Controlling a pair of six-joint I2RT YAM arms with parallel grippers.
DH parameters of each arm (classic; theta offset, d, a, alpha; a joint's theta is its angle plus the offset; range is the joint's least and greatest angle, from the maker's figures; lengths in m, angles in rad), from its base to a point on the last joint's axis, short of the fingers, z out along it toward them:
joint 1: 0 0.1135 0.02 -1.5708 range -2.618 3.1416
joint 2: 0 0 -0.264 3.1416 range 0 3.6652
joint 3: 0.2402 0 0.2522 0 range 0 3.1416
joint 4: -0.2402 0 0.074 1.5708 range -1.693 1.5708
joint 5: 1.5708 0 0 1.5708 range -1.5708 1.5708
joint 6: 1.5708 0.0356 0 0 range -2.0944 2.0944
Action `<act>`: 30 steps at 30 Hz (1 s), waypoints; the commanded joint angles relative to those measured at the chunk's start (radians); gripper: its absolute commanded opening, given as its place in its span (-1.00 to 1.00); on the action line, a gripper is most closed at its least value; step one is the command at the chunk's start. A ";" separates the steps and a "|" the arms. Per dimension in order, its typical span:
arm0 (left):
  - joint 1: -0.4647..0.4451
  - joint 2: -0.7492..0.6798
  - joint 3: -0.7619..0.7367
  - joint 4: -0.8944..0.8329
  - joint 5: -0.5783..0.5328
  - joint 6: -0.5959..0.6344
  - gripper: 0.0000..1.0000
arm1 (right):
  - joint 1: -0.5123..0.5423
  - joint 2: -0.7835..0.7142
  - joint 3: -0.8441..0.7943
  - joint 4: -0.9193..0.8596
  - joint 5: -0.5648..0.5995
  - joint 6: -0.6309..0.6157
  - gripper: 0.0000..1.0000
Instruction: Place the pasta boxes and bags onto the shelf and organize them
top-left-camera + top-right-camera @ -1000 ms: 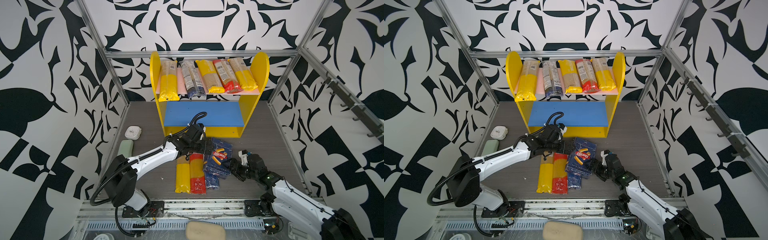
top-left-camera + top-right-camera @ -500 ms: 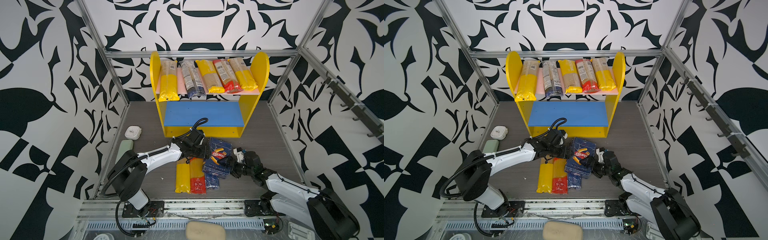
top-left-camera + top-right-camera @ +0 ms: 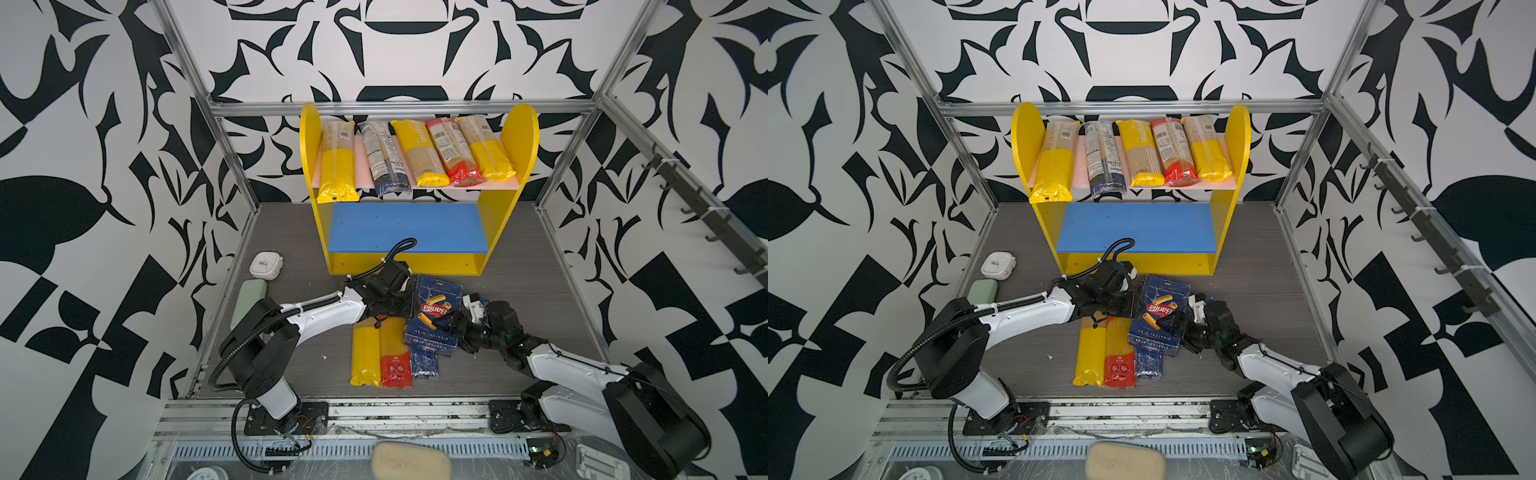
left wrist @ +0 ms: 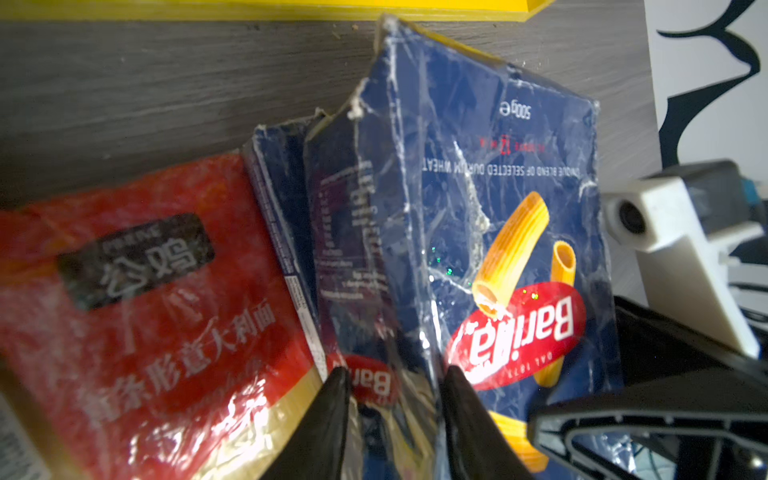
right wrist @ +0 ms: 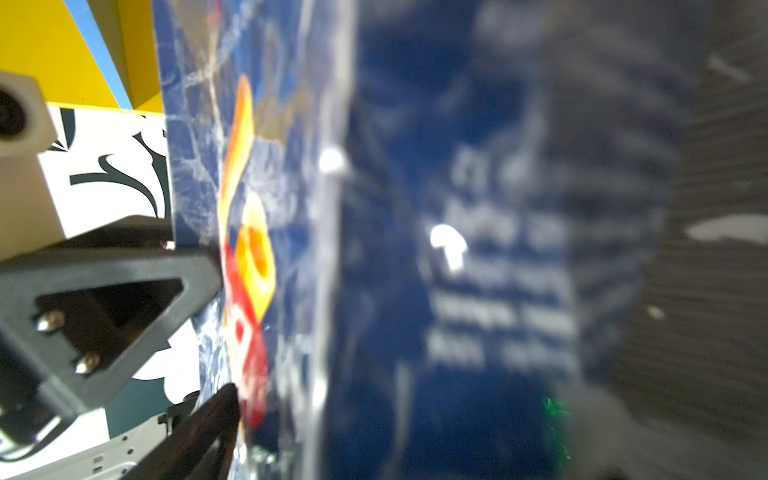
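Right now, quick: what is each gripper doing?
Left gripper: fingers closing on the edge of the Barilla rigatoni box.
Right gripper: against that box's other side; open or gripping cannot be told.

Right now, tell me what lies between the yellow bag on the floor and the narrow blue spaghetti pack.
The red spaghetti bag lies between them; both top views show it.

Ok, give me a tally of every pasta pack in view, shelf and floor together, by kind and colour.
Yellow bags: 4
Red bags: 2
Navy bag: 1
Rigatoni box: 1
Spaghetti box: 1
Total: 9
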 commanded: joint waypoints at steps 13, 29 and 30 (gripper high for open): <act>0.006 0.041 -0.055 -0.011 -0.035 -0.027 -0.40 | -0.007 -0.024 0.058 0.010 -0.030 -0.002 0.45; 0.021 -0.117 -0.054 -0.154 -0.174 0.024 0.82 | -0.007 -0.106 0.168 -0.135 -0.046 -0.054 -0.19; 0.022 -0.145 -0.054 -0.176 -0.191 0.029 0.86 | -0.007 -0.117 0.176 -0.147 -0.049 -0.058 -0.21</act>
